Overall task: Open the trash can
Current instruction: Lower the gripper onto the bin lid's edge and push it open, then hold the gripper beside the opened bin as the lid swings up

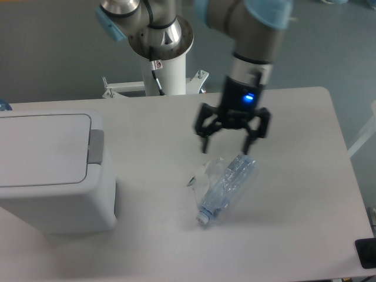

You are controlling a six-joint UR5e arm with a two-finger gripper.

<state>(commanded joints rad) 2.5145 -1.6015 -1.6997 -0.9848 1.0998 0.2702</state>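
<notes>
The trash can sits at the 9 o'clock side of the table, its left part cut off by the picture's edge. Its flat white lid lies closed and level. The grey push tab runs along the lid's right edge, facing the middle of the table. The can's right wall drops straight to the tabletop, and a bare strip of table lies between that wall and the bottle.

The hand hangs near the picture's centre, a little toward 12 o'clock, with its two fingers spread apart and pointing down. Nothing is between them. A blue light glows on the wrist above it. The arm rises from there toward 12 o'clock, next to the white base post at the table's far edge.

A crushed clear bottle lies on its side just below the hand, toward 6 o'clock from it. Its cap end points to 7 o'clock and its base to 1 o'clock. The fingertips are above the bottle's upper end; whether they touch it cannot be told.

The hand is well apart from the trash can, with open tabletop between them. The table's rounded corner shows at 2 o'clock, and its right edge slants down toward 4 o'clock. A dark object sits at the 4 o'clock corner, partly cut off.
</notes>
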